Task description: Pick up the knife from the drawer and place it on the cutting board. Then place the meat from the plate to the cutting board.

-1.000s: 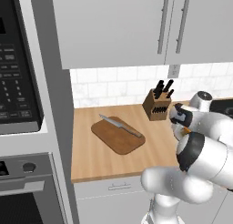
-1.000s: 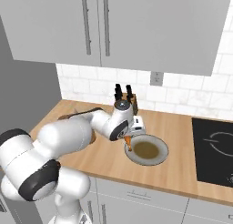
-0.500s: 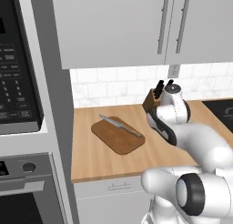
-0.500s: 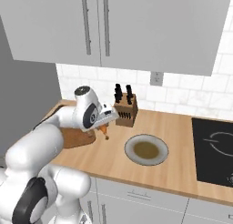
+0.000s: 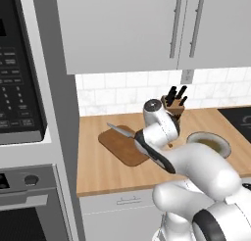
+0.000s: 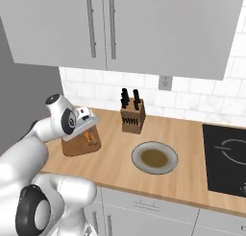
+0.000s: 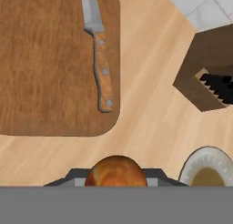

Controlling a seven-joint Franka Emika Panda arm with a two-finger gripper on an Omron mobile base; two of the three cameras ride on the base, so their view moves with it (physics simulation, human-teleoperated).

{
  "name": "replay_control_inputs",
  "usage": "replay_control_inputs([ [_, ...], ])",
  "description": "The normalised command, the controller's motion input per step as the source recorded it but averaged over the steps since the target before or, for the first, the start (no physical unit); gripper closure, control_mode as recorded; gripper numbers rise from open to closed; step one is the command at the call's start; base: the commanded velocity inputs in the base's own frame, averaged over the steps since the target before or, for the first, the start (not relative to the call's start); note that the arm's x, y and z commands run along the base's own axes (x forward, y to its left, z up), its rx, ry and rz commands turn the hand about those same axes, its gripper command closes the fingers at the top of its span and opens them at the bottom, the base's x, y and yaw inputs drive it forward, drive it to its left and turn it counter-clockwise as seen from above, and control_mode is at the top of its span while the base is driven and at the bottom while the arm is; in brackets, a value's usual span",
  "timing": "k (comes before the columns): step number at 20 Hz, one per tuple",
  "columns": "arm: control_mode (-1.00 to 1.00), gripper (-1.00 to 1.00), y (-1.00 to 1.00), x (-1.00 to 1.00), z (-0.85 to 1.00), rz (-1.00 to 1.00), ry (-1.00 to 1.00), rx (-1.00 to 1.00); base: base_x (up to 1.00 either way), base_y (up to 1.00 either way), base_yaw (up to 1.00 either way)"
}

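1. Meat (image 7: 116, 170) sits clamped in my pincer (image 7: 116, 178) at the bottom centre of the hand view, an orange-brown lump with dark finger parts showing at either side of it.
2. From the right base view I see the pincer (image 6: 88, 134) at centre left, hanging over the cutting board (image 6: 72, 146) with an orange speck of the meat (image 6: 87, 135) under the hand.
3. My hand view puts the cutting board (image 7: 50, 68) in the upper left; its lower edge and rounded lower right corner lie just above the meat, with a strip of bare counter (image 7: 150, 123) between.
4. I see the knife (image 7: 101, 59) lying on the board along its right edge, wooden handle toward the bottom and blade cut off at the top of the frame.
5. Free board surface spreads left of the knife across the upper left.
6. At lower right the plate (image 7: 205, 170) is cut off by the frame edge; I see it whole at centre in the right base view (image 6: 154, 157).
7. A knife block (image 7: 209, 73) stands at right, partly cut off.
8. In the left base view my own arm covers the board's right end (image 5: 122, 144) and part of the plate (image 5: 208, 139).
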Motion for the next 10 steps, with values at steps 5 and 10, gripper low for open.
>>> replay_control_inputs([
  [5,-1.0,1.0,0.62,0.24,-0.09,0.0,0.06,0.0,0.0,0.0,0.0],
  [10,-1.0,1.0,0.47,0.32,-0.18,0.0,0.06,0.0,0.0,0.0,0.0],
])
